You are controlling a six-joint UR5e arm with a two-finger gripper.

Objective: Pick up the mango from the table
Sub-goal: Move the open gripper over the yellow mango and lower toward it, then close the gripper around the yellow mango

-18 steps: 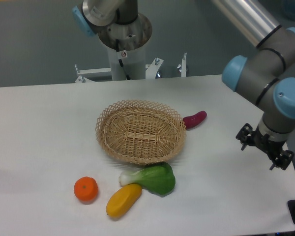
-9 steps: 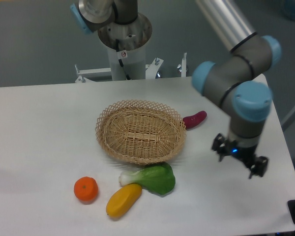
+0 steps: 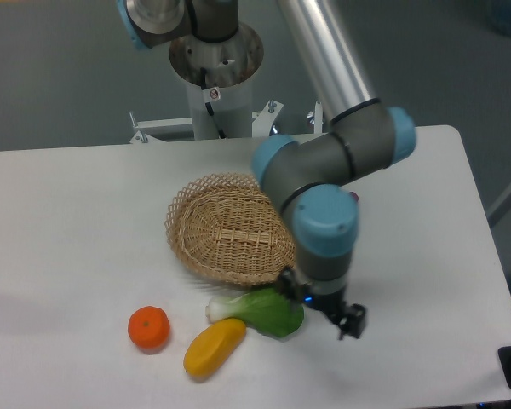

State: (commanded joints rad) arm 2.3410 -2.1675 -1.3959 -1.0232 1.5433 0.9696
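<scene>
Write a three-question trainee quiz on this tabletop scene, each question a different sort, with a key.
1. True or false: the smooth yellow-orange oval mango lies inside the woven wicker basket.
2. Which lies nearest the black two-finger gripper? A) round orange fruit B) green-leaved white-stemmed vegetable C) mango
3. Fill in: the mango rests on the white ____.

Key: 1 false; 2 B; 3 table.

I see a robot arm (image 3: 324, 183) with grey rounded joints, light blue end caps and a shiny silver tube link; a small black gripper (image 3: 322, 305) with a blue light.
</scene>
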